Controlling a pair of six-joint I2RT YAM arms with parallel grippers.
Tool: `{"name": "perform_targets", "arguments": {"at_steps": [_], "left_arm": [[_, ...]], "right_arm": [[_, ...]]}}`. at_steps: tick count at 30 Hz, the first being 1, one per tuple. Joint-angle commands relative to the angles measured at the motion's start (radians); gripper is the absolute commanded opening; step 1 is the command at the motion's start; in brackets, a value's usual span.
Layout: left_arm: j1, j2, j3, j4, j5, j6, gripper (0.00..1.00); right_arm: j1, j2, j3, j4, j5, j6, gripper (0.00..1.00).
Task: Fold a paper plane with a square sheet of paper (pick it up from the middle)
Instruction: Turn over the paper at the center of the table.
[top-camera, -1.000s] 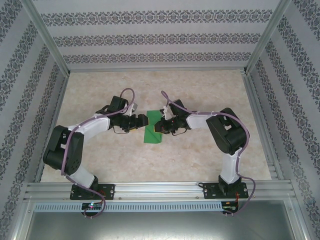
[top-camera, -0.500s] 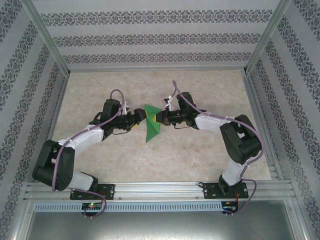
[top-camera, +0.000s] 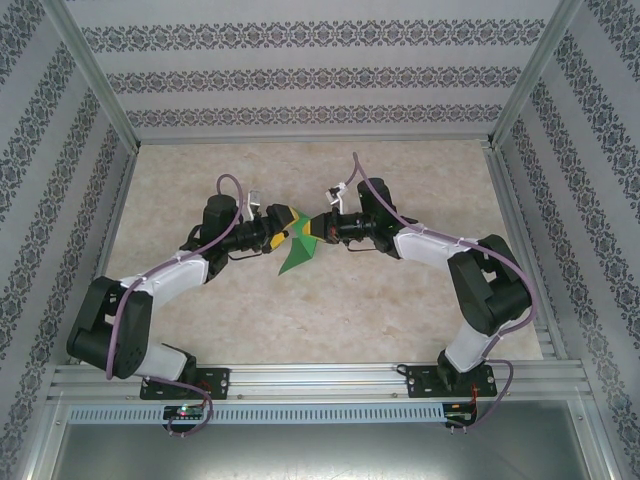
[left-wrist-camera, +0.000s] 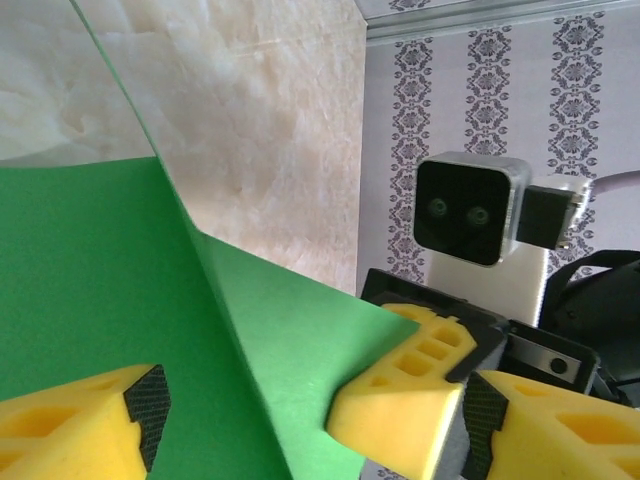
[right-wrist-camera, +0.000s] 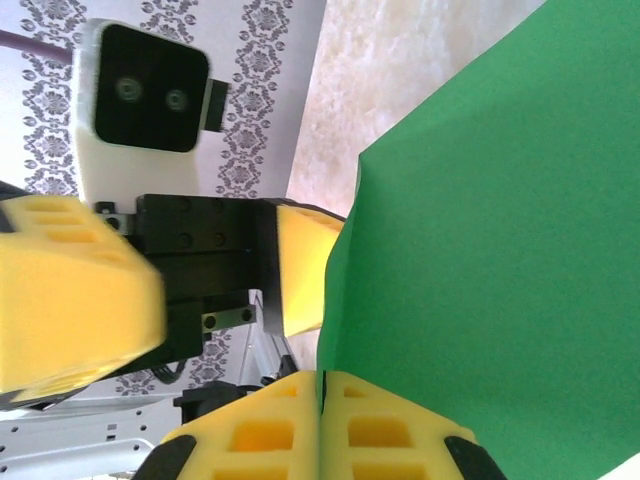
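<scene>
- Shows the green sheet of paper, already creased, held in the air above the marbled worktop, between the two arms and clear of the surface.
- Shows the right fingers pressed together on one edge of the sheet, with the paper entering the seam between them.
- Shows the left fingers standing apart, one on each side of the sheet and of the right fingers' tip. Gives no sure sign of contact with the paper.
- Marks a fold line running down the sheet in the left wrist view, with the faces on either side lit differently.
- Judges the folding as only part done: no narrow dart shape yet.
- Warns of slip: a single narrow pinch near one edge of thin paper, so any tug from a closing left pair is enough to pull the sheet free and drop it to the worktop.
- Warns of a stray crease or a tear, caused by closure of the left fingers off the fold line or by pull in opposite directions from both arms.
- Warns of collision: both sets of fingers nearly tip to tip, so a small approach error is likely to knock one yellow tip against the other and twist the sheet.
</scene>
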Motion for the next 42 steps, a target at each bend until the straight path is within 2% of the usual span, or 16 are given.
{"name": "perform_targets", "arguments": {"at_steps": [1, 7, 22, 42], "left_arm": [[0.012, 0.026, 0.016, 0.1, 0.039, -0.051, 0.74], [0.01, 0.056, 0.033, 0.145, 0.054, -0.083, 0.62], [0.011, 0.057, 0.062, 0.07, 0.086, -0.035, 0.41], [0.01, 0.036, 0.094, -0.077, 0.075, 0.069, 0.22]], "right_arm": [[-0.001, -0.021, -0.008, 0.059, -0.035, 0.027, 0.04], [0.0, -0.019, -0.005, 0.072, -0.038, 0.037, 0.04], [-0.001, 0.001, -0.019, 0.103, -0.038, 0.062, 0.04], [-0.01, 0.003, -0.027, 0.115, -0.032, 0.08, 0.08]]}}
